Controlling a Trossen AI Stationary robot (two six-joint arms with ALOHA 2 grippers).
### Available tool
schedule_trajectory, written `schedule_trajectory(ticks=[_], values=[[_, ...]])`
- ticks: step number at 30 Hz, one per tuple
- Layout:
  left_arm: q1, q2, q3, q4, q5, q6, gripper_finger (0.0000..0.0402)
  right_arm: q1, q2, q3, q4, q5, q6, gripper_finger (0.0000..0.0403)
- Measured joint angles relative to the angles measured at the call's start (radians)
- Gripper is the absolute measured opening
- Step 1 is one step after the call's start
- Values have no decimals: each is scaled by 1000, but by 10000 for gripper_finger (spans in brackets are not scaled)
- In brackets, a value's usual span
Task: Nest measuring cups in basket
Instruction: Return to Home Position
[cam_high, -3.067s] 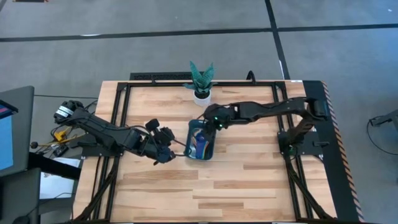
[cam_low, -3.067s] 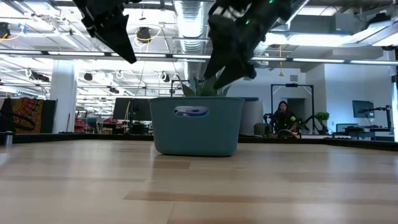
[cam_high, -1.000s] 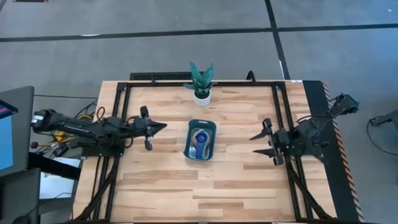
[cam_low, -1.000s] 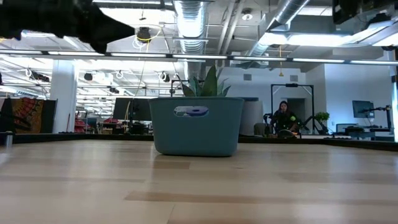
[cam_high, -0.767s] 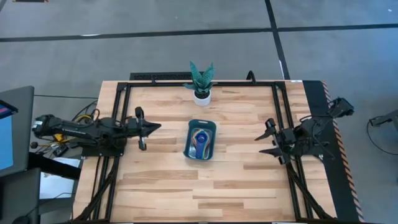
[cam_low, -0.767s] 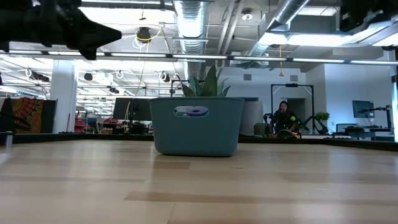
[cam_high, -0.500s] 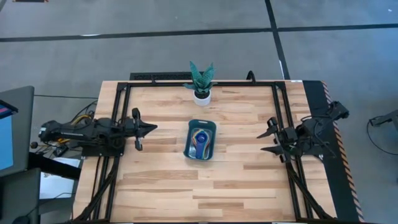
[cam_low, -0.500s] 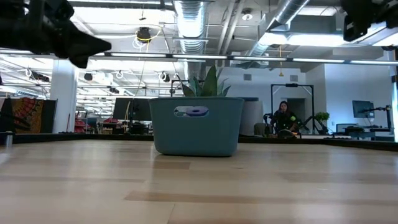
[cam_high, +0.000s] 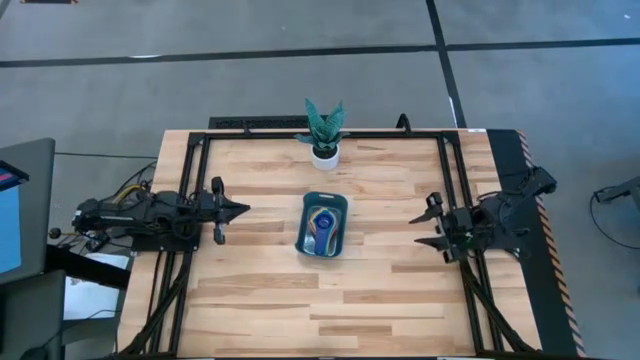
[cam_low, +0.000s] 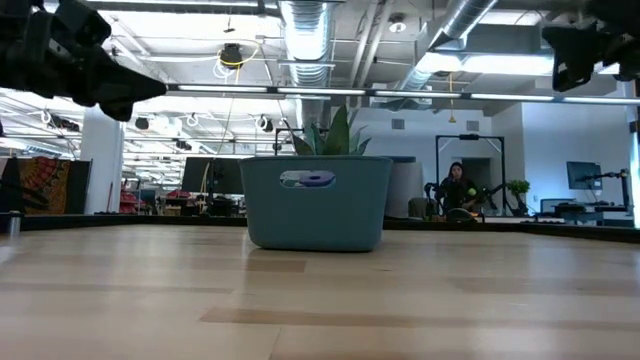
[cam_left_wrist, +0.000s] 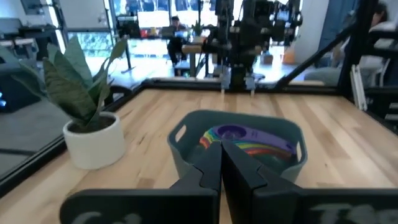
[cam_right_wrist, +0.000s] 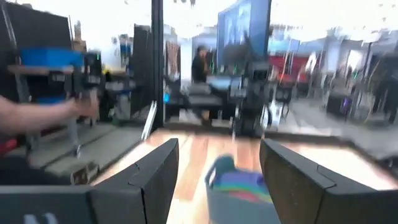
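Wooden table (cam_high: 380, 290), basket (cam_high: 302, 228) of nested measuring cups (cam_high: 322, 226) midway between closed left hand (cam_high: 242, 208), open right hand (cam_high: 417, 230)

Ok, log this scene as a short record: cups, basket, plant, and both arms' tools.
measuring cups: nested in one stack, lying inside the basket
basket: near the middle of the table, nothing touching it from outside
potted plant: at the table's far edge, apart from the basket
left tool: shut, empty, over the table's left part, pointing toward the basket
right tool: open, empty, over the table's right part, pointing toward the basket
person: in the room beyond the table, far from it
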Motion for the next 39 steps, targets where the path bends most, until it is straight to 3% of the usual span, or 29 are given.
schedule_trajectory(ticks=[3, 11, 16, 21, 28, 39], values=[[0, 1, -41, 81, 8, -14, 0, -25, 1, -40, 55, 1, -28, 248], [-3, 3, -43, 87, 83, -66, 0, -139, 4, -40, 42, -76, 3, 248], [-3, 3, -44, 91, 137, 4, 0, -174, 1, -5, -121, -76, 8, 242], [-4, 3, -44, 92, 262, 86, 0, -212, 0, -1, -85, -84, -69, 207], [-3, 3, -45, 75, 266, 151, 0, -354, -1, -40, -40, -154, -57, 146], [-3, 10, -46, 12, 265, 87, 0, -546, 1, -40, -73, -241, 43, 73]])
